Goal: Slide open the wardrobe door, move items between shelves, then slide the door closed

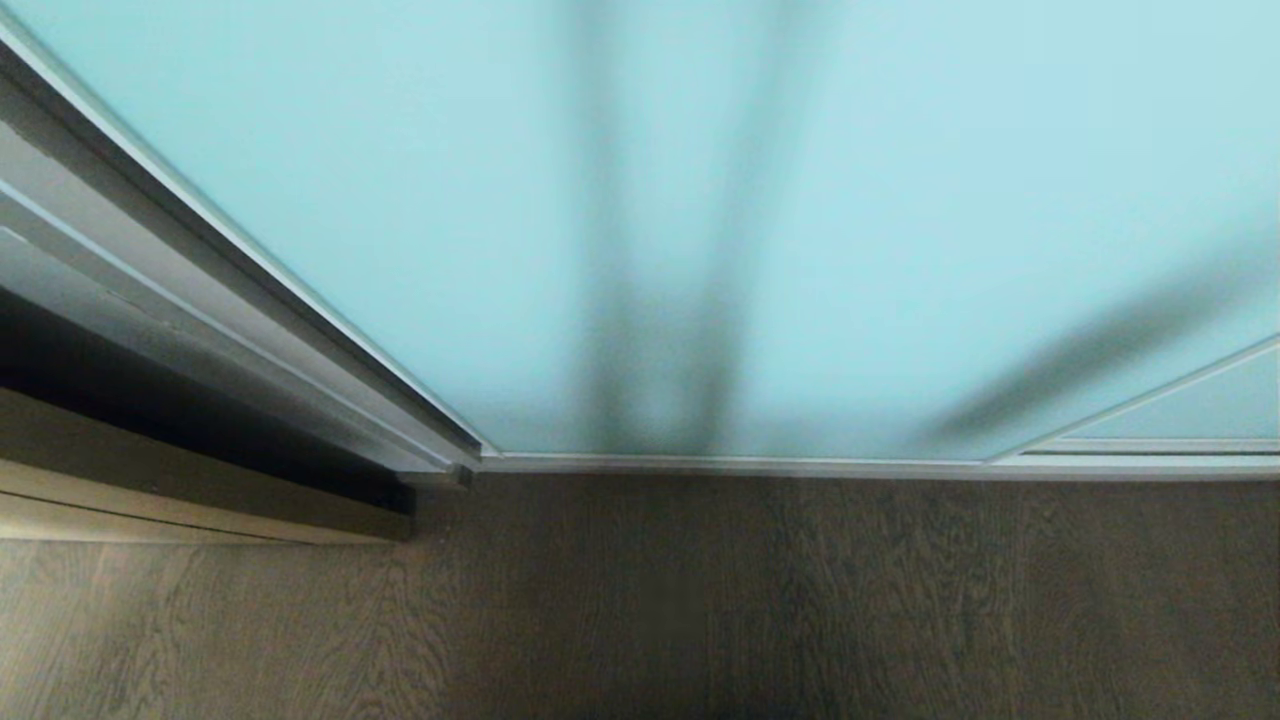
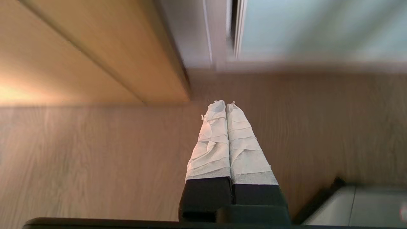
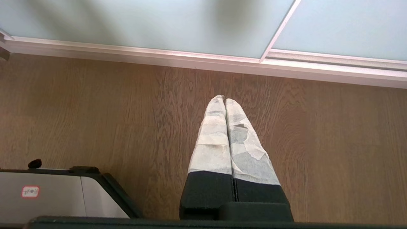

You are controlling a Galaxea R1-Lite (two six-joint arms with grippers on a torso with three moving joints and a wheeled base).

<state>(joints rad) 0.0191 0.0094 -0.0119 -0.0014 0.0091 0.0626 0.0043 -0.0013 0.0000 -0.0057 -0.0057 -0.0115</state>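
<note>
**Door shut, both pincers empty: where I'd push**

From my head, the door fills the space ahead, its lower rail meeting the floor. Its left frame edge runs beside the grey wardrobe jamb. Neither arm shows here, nor any shelves or cushion.

At my left wrist, the left pincer has its taped fingers pressed together, holding nothing, hanging over the floor short of the door's corner, with a wooden panel beside it.

At my right wrist, the right pincer is likewise pressed together and empty, above the floor near the door's rail.

I judge the glass heavy, stiff, slick and breakable; the metal frame edge is the place to push.
</note>
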